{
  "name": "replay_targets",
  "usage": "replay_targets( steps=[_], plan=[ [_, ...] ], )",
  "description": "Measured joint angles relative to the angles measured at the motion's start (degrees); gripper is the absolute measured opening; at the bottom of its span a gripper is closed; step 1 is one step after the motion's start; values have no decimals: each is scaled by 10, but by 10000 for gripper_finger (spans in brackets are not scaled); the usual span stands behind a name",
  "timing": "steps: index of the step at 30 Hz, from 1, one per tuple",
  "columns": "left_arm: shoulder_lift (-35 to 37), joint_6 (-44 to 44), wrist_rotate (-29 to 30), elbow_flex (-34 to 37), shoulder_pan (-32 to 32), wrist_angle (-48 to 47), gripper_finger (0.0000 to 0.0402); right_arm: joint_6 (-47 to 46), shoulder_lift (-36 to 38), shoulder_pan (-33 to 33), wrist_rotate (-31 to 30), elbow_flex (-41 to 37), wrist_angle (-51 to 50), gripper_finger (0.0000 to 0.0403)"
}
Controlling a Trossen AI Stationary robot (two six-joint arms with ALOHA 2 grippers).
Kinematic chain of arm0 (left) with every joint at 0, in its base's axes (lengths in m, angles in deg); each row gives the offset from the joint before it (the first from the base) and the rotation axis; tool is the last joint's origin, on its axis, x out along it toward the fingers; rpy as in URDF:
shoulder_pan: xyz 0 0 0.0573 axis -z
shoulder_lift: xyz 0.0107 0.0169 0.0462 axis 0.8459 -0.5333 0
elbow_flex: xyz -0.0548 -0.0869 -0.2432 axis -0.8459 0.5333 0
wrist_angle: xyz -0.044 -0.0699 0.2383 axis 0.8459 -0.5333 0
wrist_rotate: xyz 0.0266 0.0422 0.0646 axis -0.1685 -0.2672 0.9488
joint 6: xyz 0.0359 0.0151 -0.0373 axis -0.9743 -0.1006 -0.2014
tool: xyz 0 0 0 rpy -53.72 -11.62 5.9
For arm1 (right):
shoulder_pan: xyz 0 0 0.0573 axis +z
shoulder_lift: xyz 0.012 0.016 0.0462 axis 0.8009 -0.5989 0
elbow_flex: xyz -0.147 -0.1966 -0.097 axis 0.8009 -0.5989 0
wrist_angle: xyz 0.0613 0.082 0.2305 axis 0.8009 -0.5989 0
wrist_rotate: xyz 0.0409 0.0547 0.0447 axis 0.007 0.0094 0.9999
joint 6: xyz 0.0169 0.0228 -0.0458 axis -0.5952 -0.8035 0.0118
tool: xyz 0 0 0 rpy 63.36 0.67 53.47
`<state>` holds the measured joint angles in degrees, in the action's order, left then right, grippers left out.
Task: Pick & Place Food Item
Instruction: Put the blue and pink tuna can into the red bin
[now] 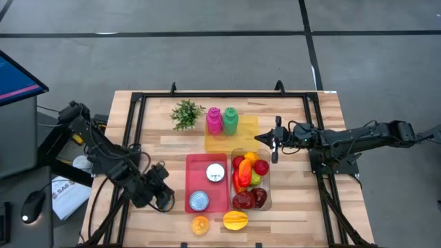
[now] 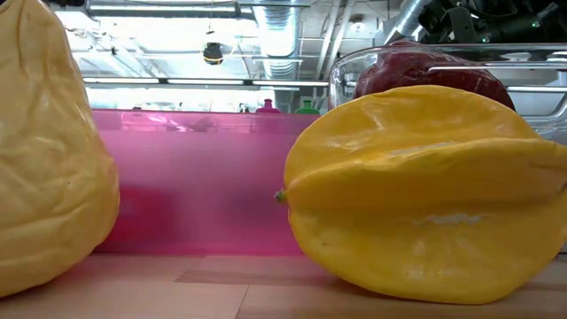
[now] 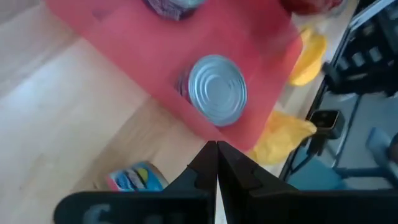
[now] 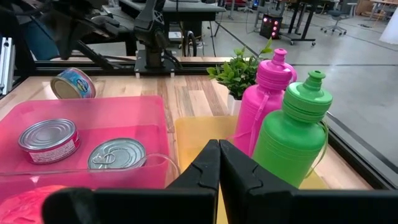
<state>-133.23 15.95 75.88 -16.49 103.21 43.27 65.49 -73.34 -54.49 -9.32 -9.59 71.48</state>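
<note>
We are looking at the food items gathered at the near middle of the table [image 1: 324, 124]. A clear bin [image 1: 267, 184] is holding red, orange and green fruit [image 1: 249, 173], and just beside it on the left a pink tray [image 1: 195, 180] is carrying two tin cans [image 1: 199, 200]. At the near edge, in front of the tray and bin, a yellow starfruit [image 1: 236, 220] is lying on the bare wood, with a smaller orange-yellow fruit [image 1: 200, 224] to its left; the two are apart. In the low view the starfruit is filling the right side, the other fruit the left, and the pink tray is standing behind them.

Farther back, a yellow tray [image 1: 244, 134] is bearing a pink bottle [image 1: 214, 120] and a green bottle [image 1: 230, 120], both upright and side by side. A small green plant [image 1: 186, 114] is standing to their left.

The left gripper [image 1: 165, 187] is hovering just left of the pink tray, its fingers pressed together and holding nothing; a lying can [image 3: 132, 178] is showing near it. The right gripper [image 1: 275, 139] is hanging right of the yellow tray, just beyond the far end of the clear bin, fingers likewise pressed together and empty.
</note>
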Motion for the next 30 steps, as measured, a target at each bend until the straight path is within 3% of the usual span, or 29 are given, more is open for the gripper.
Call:
replay_targets(
  steps=[6,13,18,26,30],
  plan=[
    [-77,12,-99,-106,-24,-129,0,-1,0,0,0,0,1,0],
    [-96,144,-203,-154,-38,-235,0,-2,0,0,0,0,0,0],
    [-87,209,-221,-155,-37,-233,0,-1,0,0,0,0,-1,0],
    [-86,214,-225,-155,-37,-233,2,9,0,0,0,0,-1,0],
    [-86,214,-225,-155,-38,-247,23,9,0,0,0,0,-2,0]
  ],
)
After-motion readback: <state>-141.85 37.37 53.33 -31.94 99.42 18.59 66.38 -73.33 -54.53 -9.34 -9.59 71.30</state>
